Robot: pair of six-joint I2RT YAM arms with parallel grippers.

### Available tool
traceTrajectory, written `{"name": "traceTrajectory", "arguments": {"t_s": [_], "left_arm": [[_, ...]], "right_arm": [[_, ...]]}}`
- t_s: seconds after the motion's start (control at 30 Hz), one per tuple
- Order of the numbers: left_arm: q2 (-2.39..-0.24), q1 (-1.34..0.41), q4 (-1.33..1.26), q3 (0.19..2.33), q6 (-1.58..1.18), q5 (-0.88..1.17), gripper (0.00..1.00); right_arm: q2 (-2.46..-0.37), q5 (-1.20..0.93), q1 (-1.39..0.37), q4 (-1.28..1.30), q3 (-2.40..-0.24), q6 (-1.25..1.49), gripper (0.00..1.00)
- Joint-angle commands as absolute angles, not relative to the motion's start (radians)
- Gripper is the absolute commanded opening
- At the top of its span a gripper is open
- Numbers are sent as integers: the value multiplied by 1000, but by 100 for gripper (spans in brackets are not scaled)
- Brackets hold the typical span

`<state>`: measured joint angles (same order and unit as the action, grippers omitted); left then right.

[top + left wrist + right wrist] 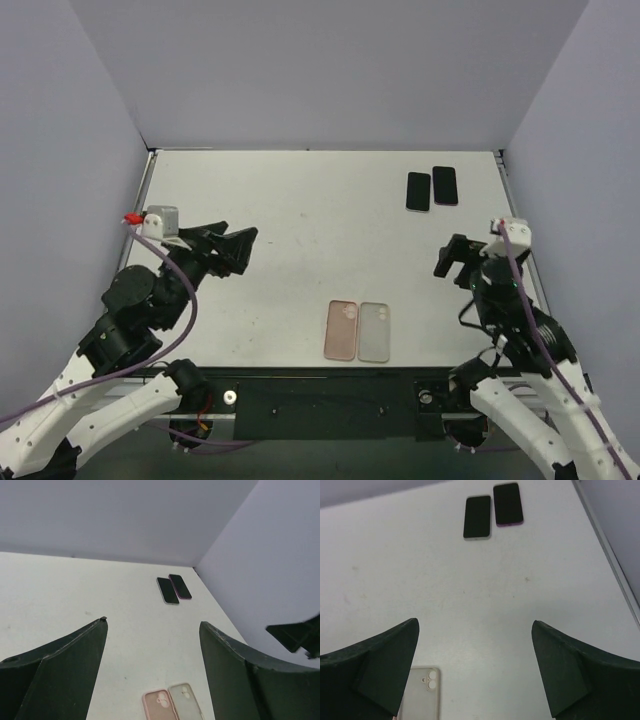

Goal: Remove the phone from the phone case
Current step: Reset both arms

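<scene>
1. Worktop [300, 230], pale and flat, carries four things, among them a pink case [342, 329] lying flat near its front edge.
2. A grey case [375, 331] lies just to the right of the pink case, with their long edges parallel. They are so close that it cannot be told whether they touch.
3. Both cases show a camera cut-out at the end away from the arms. Whether a phone sits inside either one cannot be told.
4. A black phone [418, 191] lies well apart from the pink case, farther back and to its right, with its dark screen up.
5. A purple-rimmed phone [445, 185] lies beside the black phone, on the side away from the pink case, also screen up. Whether the purple rim is a case or the phone's own body cannot be told.
6. The left jaws, on the left arm [140, 300], stand wide apart and hold nothing. They hang above the worktop to the left of the pink case, somewhat farther back and well apart from it.
7. The right jaws, on the right arm [510, 310], are also spread wide and empty. They hang to the right of the pink case, past the grey case, touching neither.
</scene>
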<state>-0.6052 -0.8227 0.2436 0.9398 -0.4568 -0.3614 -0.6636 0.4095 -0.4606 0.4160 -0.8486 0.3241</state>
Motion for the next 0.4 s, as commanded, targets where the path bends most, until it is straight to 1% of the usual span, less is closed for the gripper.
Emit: {"name": "traceTrajectory", "arguments": {"t_s": [0.0,0.1,0.23,0.37], "left_arm": [[-528,-816,207,968,-345,-508,84],[-483,-816,184,957,-318,-570,84],[-446,-816,152,948,-275,-612,84],[-434,-818,140,951,-253,-634,84]], "right_arm": [[-405,489,-471,383,-807,327,90],[-293,492,-471,387,-813,334,92],[-236,540,-471,379,-831,359,92],[-166,583,-471,322,-792,339,93]]}}
